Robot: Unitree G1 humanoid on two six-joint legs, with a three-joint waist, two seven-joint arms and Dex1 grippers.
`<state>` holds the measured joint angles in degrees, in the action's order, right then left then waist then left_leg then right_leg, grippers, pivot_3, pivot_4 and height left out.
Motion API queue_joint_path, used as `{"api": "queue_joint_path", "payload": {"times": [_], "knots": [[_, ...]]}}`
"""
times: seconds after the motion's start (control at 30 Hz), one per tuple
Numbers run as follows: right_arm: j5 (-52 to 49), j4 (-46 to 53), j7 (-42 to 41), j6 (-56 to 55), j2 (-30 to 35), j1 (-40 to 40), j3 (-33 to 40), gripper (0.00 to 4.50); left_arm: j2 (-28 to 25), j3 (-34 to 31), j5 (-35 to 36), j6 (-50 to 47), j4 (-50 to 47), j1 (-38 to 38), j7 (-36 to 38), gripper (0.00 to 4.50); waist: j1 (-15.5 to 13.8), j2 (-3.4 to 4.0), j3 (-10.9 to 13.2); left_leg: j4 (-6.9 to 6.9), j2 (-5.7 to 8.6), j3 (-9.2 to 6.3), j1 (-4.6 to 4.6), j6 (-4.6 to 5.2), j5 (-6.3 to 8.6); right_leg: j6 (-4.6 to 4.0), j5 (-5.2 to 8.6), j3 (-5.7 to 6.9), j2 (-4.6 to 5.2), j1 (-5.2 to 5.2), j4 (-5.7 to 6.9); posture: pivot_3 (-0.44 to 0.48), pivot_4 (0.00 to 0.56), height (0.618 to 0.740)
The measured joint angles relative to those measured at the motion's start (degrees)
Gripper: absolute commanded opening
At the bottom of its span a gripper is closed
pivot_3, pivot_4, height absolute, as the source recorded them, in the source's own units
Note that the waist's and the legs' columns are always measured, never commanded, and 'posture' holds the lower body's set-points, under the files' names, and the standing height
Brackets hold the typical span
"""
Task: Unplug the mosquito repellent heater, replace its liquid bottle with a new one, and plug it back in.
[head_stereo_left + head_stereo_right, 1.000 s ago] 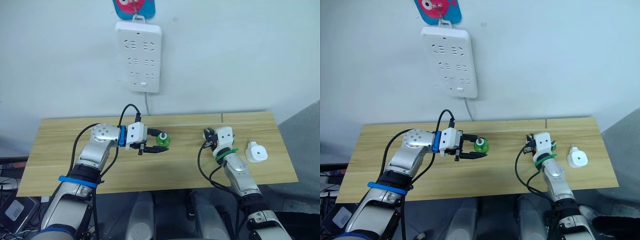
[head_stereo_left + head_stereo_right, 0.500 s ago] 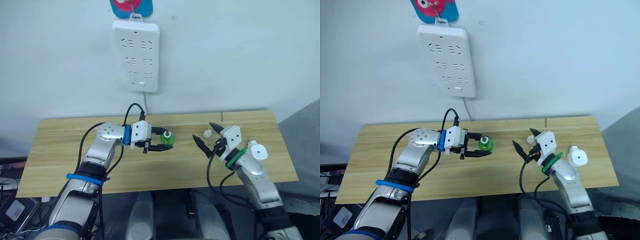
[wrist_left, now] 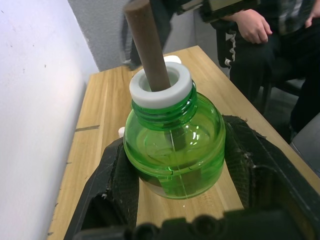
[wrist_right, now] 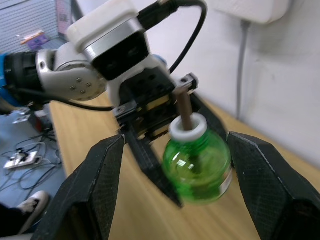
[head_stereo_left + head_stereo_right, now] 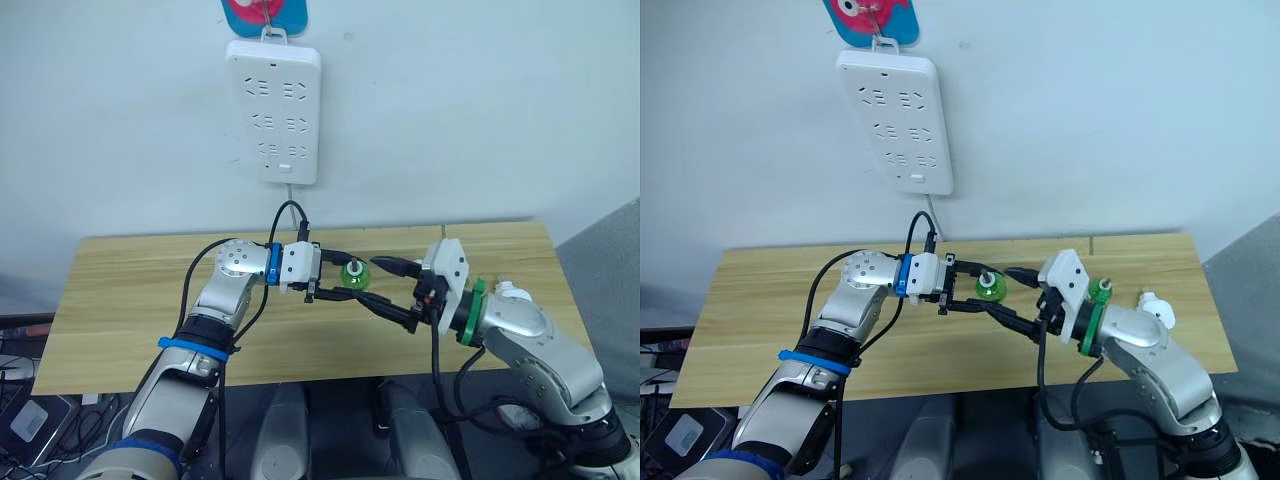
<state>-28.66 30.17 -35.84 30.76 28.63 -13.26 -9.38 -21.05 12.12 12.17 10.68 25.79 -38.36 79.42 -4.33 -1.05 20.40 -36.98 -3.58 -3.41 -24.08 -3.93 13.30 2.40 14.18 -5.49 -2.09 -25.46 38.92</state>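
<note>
- Currently clamped in left gripper (image 5: 345, 285): green bottle (image 5: 354, 275), both fingers (image 3: 116, 175) pressed on its round belly, brown wick (image 3: 150, 47) sticking up through white collar (image 3: 161, 86). Held over the table (image 5: 130, 300), not resting on it.
- Right gripper (image 5: 392, 288) spread wide, one finger either side of the same bottle, not touching. Looks like a handover setup.
- Handling guess: thin clear plastic, smooth and rounded, so slippery under hard pads; part-filled with liquid, light but sloshy. Best kept upright.
- Grip point for the right side: belly or shoulder just under the white collar, across the free sides left by the other fingers. Wick to be avoided, looks thin and snappable.
- Moderate squeeze only; a thin wall could dent or pop out sideways.
- Further right, a second green bottle (image 5: 1099, 292) just beside the right arm, mostly hidden.
- Heater (image 5: 1156, 309) lying on the table near the right end, behind the right forearm, unplugged, well apart from both grippers. Hard white plastic, light; side walls the obvious hold.
- Far back: power strip (image 5: 274, 108) on the wall, sockets empty.
</note>
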Motion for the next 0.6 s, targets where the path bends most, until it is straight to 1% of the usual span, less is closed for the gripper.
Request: {"api": "queue_joint_path", "payload": {"times": [0.27, 0.3, 0.33, 0.37, 0.47, 0.53, 0.6], "knots": [[3.31, -2.93, 0.90, -0.10, -2.67, -2.73, -2.84, 3.41, 0.18, 0.03, 0.01, -0.14, -0.15, 0.02, 0.13, 2.24, -0.06, -0.06, -0.04, -0.02, 0.00, 0.00, 0.00, -0.01, 0.00, -0.01, -0.01, 0.01, 0.01, 0.00, 0.01, 0.253, 0.269, 0.740], [3.86, -3.13, 0.88, -0.21, -2.80, -2.99, -3.31, 3.02, 0.22, 0.03, 0.01, -0.15, -0.17, 0.02, 0.13, 2.24, -0.06, -0.06, -0.04, -0.02, 0.00, 0.00, 0.00, -0.01, -0.01, -0.01, -0.01, 0.02, 0.01, 0.00, 0.02, 0.253, 0.269, 0.740], [4.81, -3.40, 0.87, -0.56, -2.87, -3.15, -3.74, 2.82, 0.24, 0.04, 0.01, -0.17, -0.20, 0.02, 0.13, 2.24, -0.08, -0.06, -0.05, -0.02, 0.00, -0.01, 0.00, -0.01, -0.01, -0.01, -0.01, 0.02, 0.01, 0.00, 0.02, 0.254, 0.268, 0.740], [5.54, -3.77, 0.87, -1.05, -2.87, -3.16, -3.98, 2.50, 0.24, 0.03, 0.01, -0.19, -0.27, 0.04, 0.13, 2.24, -0.11, -0.06, -0.05, -0.02, 0.00, -0.01, 0.00, -0.01, -0.01, -0.01, -0.01, 0.02, 0.01, 0.00, 0.02, 0.254, 0.268, 0.740], [7.82, -4.52, 0.72, -2.48, -2.85, -3.25, -4.47, 1.33, 0.16, 0.02, -0.02, -0.46, -0.37, 0.34, 0.00, 2.24, -0.11, -0.06, -0.05, -0.02, 0.00, 0.00, 0.00, -0.01, -0.01, -0.15, -0.09, 0.02, 0.01, 0.00, 0.02, 0.257, 0.265, 0.740], [8.64, -4.51, 0.38, -3.10, -2.86, -3.25, -4.97, 0.87, -0.06, 0.02, -0.04, -0.64, -0.37, 0.50, -0.02, 2.24, -0.10, -0.07, -0.06, -0.01, 0.00, -0.02, 0.01, -0.01, -0.01, -0.25, -0.15, 0.04, 0.01, 0.00, 0.03, 0.259, 0.263, 0.740], [9.32, -4.51, 0.11, -3.41, -2.93, -3.24, -5.02, 0.85, -0.06, 0.01, -0.05, -0.64, -0.37, 0.50, -0.07, 2.24, -0.14, -0.08, -0.06, -0.02, 0.00, -0.03, 0.00, -0.02, -0.01, -0.25, -0.15, 0.06, 0.01, 0.01, 0.04, 0.259, 0.263, 0.740]]}}
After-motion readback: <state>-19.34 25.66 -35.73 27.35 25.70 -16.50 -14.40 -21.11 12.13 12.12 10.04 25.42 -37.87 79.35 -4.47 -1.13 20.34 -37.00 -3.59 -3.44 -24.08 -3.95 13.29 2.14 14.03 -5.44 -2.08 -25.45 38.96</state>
